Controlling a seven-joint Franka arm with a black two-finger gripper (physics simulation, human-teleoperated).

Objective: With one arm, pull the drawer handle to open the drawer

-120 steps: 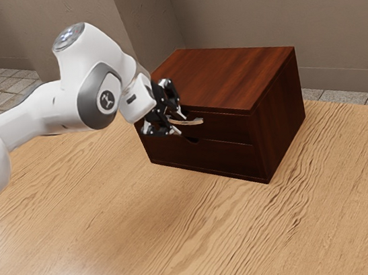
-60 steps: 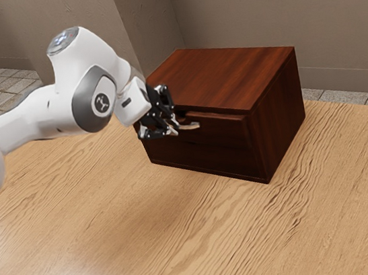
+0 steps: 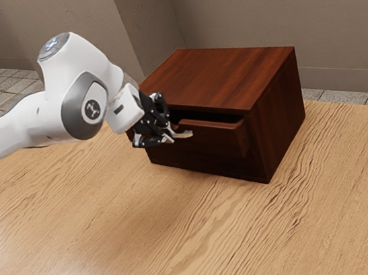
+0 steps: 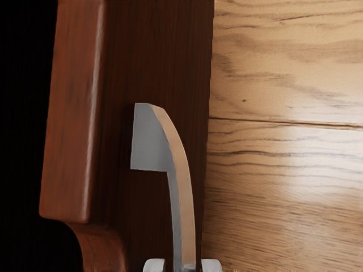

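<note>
"Drawer (image 3: 214, 137): where does it sit?"

"In the top slot of the cabinet (image 3: 230, 77). It is pulled partly out, with a dark gap behind its front. The cabinet stands on the table (image 3: 184, 239)."

"And the gripper (image 3: 168, 133)?"

"At the drawer's front, on the exterior view's left, with its fingers closed on the handle (image 3: 185, 134) from two sides. In the wrist view the handle (image 4: 173, 181) runs between the pads (image 4: 154, 264), just off the drawer (image 4: 74, 113)."

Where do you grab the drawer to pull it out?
Grab the curved metal handle on the drawer front, coming straight from the front. It bows out from the wood, leaving a gap for jaws to close across the thin bar.
</note>
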